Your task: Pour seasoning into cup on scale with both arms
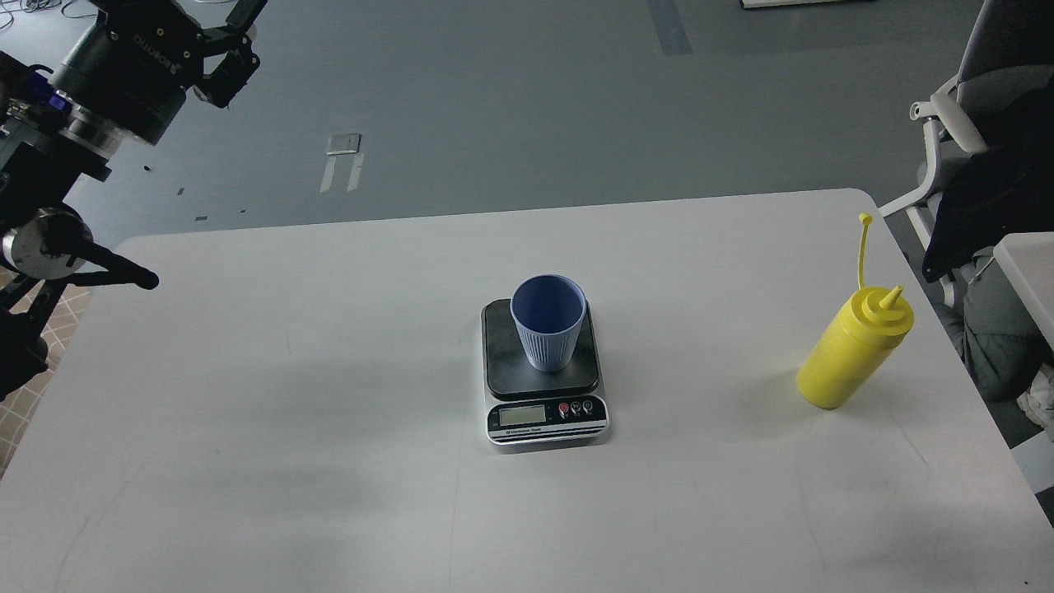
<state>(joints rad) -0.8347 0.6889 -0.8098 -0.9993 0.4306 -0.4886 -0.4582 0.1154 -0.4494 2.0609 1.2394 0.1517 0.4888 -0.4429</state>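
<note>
One black two-finger left gripper (239,49) is seen at 10 o'clock, raised off the table, fingers spread, nothing held. The right gripper is not seen. One ribbed light-blue cup (547,323) stands on one black-plated digital scale (543,375) at centre. One yellow squeeze bottle (855,347) stands at 3 o'clock on the white table (247,412).

Blue cup (548,323) stood on scale (543,375) at frame centre, yellow seasoning bottle (854,349) at right, left gripper (233,51) raised upper left, fingers apart.
</note>
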